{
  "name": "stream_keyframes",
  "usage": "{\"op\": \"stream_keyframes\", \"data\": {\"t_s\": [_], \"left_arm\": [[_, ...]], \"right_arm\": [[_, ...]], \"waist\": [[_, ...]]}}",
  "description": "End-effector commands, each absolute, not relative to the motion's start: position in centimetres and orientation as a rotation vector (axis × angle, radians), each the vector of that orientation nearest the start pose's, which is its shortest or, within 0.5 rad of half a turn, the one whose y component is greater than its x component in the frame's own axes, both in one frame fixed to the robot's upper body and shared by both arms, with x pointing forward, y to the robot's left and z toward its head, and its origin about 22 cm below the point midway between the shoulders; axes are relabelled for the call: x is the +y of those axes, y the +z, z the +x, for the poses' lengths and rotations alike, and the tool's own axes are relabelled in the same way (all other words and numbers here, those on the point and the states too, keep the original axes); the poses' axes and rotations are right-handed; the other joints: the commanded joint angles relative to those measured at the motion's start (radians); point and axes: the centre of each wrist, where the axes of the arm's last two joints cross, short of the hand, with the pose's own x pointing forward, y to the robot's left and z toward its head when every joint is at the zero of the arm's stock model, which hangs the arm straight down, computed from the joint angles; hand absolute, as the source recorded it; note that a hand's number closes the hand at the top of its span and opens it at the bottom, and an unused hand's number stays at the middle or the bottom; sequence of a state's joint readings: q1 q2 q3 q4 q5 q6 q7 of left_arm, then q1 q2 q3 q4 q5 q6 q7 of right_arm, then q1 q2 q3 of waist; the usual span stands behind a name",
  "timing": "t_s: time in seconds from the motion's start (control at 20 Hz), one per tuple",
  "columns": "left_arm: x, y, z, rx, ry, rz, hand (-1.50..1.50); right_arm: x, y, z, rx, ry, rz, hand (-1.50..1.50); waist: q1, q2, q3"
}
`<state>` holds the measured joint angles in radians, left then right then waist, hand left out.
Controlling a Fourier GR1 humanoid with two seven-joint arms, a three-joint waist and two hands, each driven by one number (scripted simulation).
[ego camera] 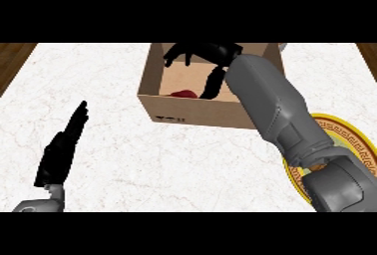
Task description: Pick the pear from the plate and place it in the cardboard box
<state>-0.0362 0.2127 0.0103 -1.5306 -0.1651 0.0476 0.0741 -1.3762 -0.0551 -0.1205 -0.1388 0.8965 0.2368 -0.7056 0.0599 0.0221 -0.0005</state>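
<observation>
The cardboard box (193, 111) stands open at the back middle of the counter. My right hand (200, 53) hangs over its opening with fingers spread and relaxed, holding nothing. Under that hand a reddish pear (183, 93) lies on the box floor, only partly showing above the front wall. My right forearm runs from the lower right corner up across the box's right side. The gold-rimmed plate (347, 133) lies at the right, mostly hidden by that forearm, and a bit of something brown shows on its visible part. My left hand (60, 151) rests open at the left, fingers straight and pointing away.
White marble counter (110, 74) spans the view, with dark wood flooring past its far left and far right corners. The box's side wall stands up at its right edge.
</observation>
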Motion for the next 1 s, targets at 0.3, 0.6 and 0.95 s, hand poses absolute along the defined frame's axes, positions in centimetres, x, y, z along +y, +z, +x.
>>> {"op": "stream_keyframes", "data": {"t_s": [0.3,0.6,0.95], "left_arm": [[28.1,1.4,25.5,-1.483,-0.245,0.330,0.00],[26.0,0.8,25.3,-1.496,-0.255,0.308,0.00],[26.4,1.3,25.5,-1.507,-0.260,0.310,0.00]], "right_arm": [[-8.5,13.1,46.5,-1.865,1.016,0.278,-1.50],[-12.2,15.5,47.7,-1.832,0.741,0.422,-1.50],[-21.5,19.0,48.6,-1.853,0.512,0.277,-1.50]], "waist": [[0.006,0.004,0.001],[0.018,0.014,0.000],[0.045,0.035,0.001]]}}
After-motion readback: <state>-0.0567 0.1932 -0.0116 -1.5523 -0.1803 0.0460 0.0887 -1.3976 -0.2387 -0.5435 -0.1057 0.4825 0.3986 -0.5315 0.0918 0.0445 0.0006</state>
